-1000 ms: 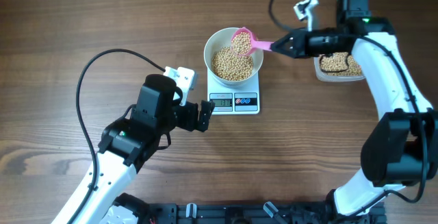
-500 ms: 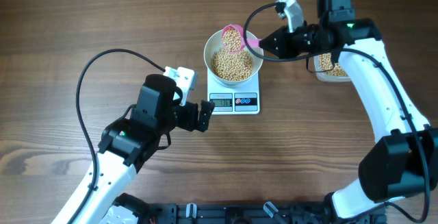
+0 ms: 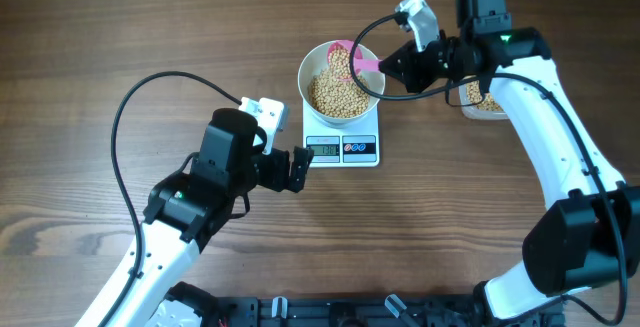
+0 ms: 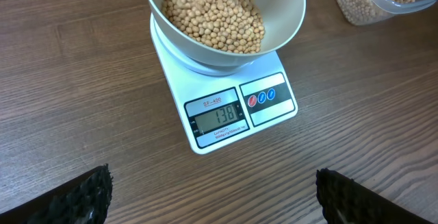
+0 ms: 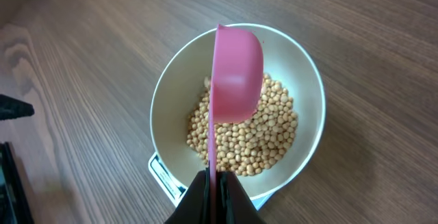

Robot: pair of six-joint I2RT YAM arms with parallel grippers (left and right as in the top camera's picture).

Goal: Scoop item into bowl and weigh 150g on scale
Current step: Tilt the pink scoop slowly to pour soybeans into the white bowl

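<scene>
Items, left to right, each placed against the scale.

1. Left gripper (image 3: 303, 169): we list it just left of the scale's front corner, well above the table. Its fingers are spread wide and empty. We judge it is parked there so its camera can watch the display.
2. Scale (image 3: 343, 149): our landmark. Its display reads 138, short of the target.
3. Bowl (image 3: 312, 67): sits centred on the scale's platform, so whatever goes in is weighed.
4. Beans (image 3: 338, 95): we count a heap inside the bowl, on the scale.
5. Scoop (image 5: 236, 73): pink, above the scale's far side, over the bowl. It is turned on edge, we judge so the beans trickle out slowly.
6. Right gripper (image 5: 215, 183): above the scale's right edge, its fingers clenched tight on the scoop's handle.
7. Tub (image 4: 363, 5): clear plastic, well right of the scale. It holds the spare beans, within reach for another scoop.
</scene>
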